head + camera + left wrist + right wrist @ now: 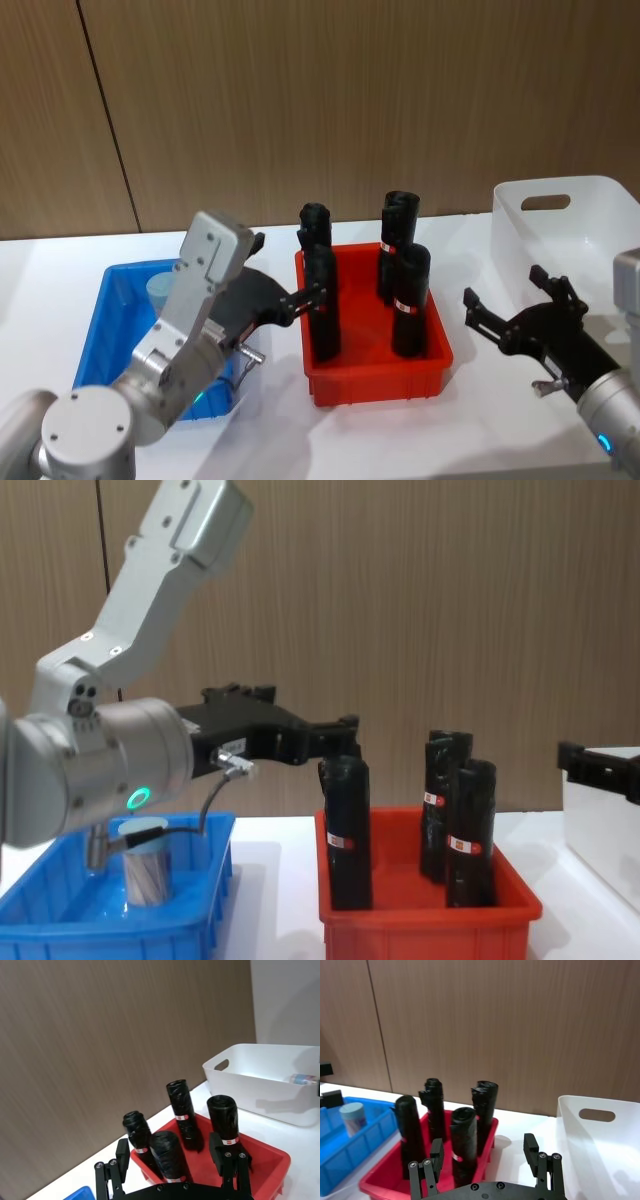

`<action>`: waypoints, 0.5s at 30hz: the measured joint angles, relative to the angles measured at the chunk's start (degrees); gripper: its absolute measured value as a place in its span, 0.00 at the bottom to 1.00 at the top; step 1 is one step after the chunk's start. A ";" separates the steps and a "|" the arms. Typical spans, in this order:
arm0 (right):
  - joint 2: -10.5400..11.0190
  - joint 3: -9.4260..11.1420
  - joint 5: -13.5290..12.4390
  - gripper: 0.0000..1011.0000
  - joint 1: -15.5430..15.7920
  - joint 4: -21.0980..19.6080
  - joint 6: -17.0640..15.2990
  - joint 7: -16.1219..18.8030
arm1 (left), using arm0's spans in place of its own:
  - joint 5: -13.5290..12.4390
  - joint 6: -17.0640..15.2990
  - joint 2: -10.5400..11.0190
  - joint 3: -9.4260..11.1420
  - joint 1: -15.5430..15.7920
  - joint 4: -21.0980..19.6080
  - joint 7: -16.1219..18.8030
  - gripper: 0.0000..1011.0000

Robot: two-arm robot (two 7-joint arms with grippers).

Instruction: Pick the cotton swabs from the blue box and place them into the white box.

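L fingers (122, 1154) open, empty, cotton swabs (147, 867) below-behind in blue box (110, 935), R fingers (530, 1146) open

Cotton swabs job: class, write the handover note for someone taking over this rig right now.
Left gripper: jaws open, empty, raised between the blue box and the red bin.
Right gripper: jaws open, empty, in front of the white box.
Cotton swabs: one jar stands upright in the blue box; what looks like another lies in the white box.
Done: seemingly one jar delivered.
Left to do: pick the blue-box jar and place it in the white box.
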State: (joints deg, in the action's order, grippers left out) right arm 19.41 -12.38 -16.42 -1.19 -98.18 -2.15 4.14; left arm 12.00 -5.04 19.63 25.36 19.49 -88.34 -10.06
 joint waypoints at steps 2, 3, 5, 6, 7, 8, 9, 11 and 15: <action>-0.02 -0.15 -0.01 0.99 0.51 -0.78 0.07 -0.08 | -0.08 0.74 0.42 0.14 -1.06 -0.89 1.70 0.99; -0.05 -0.30 -0.02 0.99 0.99 -1.53 0.11 -0.17 | -0.08 0.74 0.42 0.14 -1.06 -0.89 1.70 0.99; -0.07 -0.46 -0.03 0.99 1.55 -2.34 0.17 -0.28 | -0.18 1.49 0.81 0.26 -2.11 -1.73 3.34 0.99; -0.08 -0.50 -0.03 0.99 1.68 -2.52 0.19 -0.31 | -0.25 2.04 1.09 0.35 -2.83 -2.31 4.46 0.99; -0.08 -0.50 -0.03 0.99 1.68 -2.52 0.19 -0.31 | -0.28 2.29 1.21 0.39 -3.17 -2.60 5.07 0.99; -0.09 -0.58 -0.04 0.99 1.93 -2.87 0.21 -0.35 | -0.30 2.52 1.34 0.42 -3.50 -2.87 5.59 0.99; -0.09 -0.59 -0.04 0.99 1.96 -2.93 0.22 -0.36 | -0.35 2.92 1.57 0.50 -4.13 -3.35 6.55 0.99; -0.09 -0.60 -0.04 0.99 2.01 -2.98 0.23 -0.36 | -0.40 3.29 1.78 0.56 -4.63 -3.80 7.43 0.99; -0.08 -0.60 -0.04 0.99 2.04 -3.05 0.23 -0.37 | -0.48 3.95 2.11 0.66 -5.51 -4.53 8.78 0.99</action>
State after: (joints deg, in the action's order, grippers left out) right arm 19.33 -12.98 -16.47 0.84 -101.24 -1.93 3.77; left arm 11.52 -1.09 21.74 26.02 13.97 -92.87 -1.27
